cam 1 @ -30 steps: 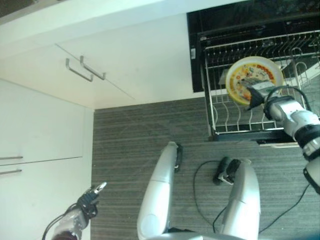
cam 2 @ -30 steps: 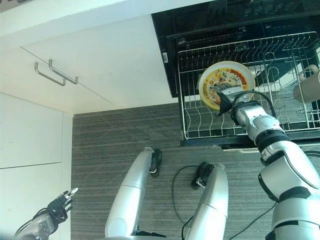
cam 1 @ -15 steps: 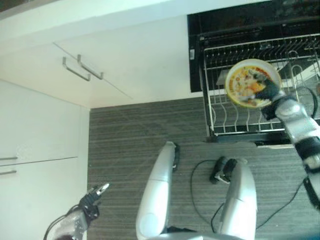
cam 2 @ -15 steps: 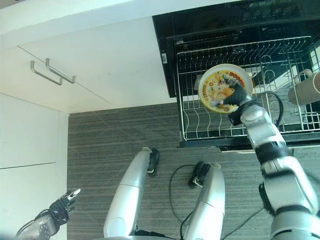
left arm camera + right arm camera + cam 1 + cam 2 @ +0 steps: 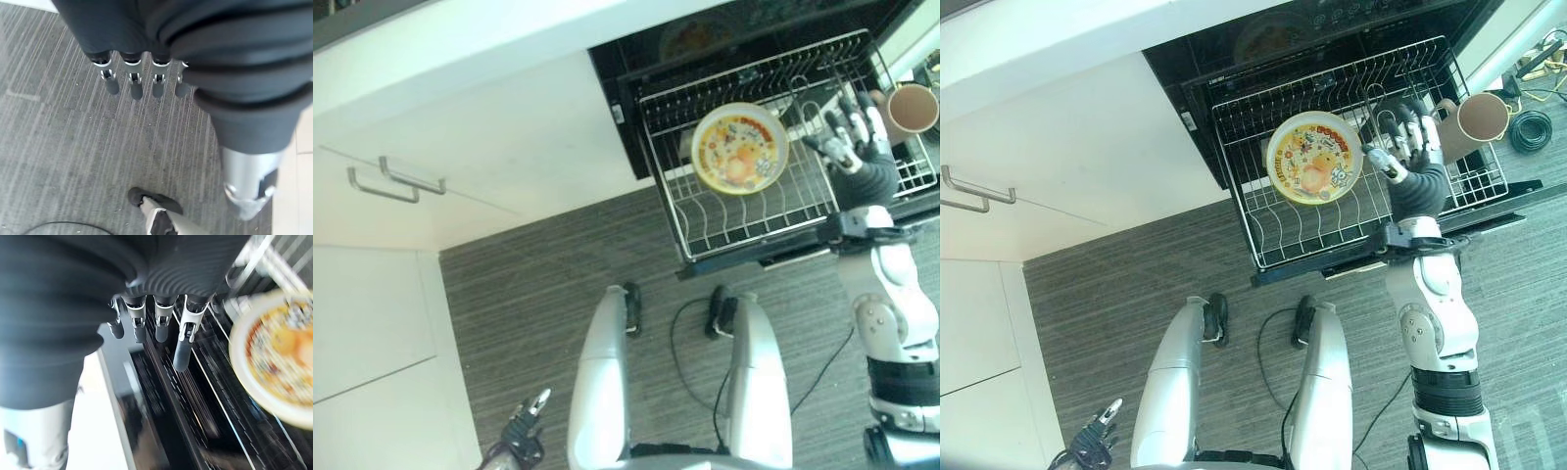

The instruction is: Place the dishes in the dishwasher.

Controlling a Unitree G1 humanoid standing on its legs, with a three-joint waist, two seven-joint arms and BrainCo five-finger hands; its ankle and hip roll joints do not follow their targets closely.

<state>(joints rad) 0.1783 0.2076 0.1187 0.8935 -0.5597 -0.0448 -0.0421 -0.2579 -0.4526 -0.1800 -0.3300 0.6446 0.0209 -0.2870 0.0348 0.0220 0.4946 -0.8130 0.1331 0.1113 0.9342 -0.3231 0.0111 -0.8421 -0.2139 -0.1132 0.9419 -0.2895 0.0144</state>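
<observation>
L eye view: your plate lies flat, face up, in the pulled-out dishwasher rack, toward its middle. Your right hand sits just beside the plate, on the side toward the brown mug, fingers spread and apart from the rim, gripping nothing. I'd judge the placing step as done or nearly so; next you'd need to pull that hand clear w/o clipping the plate or mug, then go for another dish. Left hand hangs low over the floor, well away from the rack, on the cabinet side.

R eye view: same layout; the white cabinet flanks the rack. Can't tell how firmly the plate sits.

L wrist view: fingers hang straight over grey floor, empty.

R wrist view: fingers extended, nothing between them; plate blurred and cut off at the edge, rack wires under it hard to make out.
</observation>
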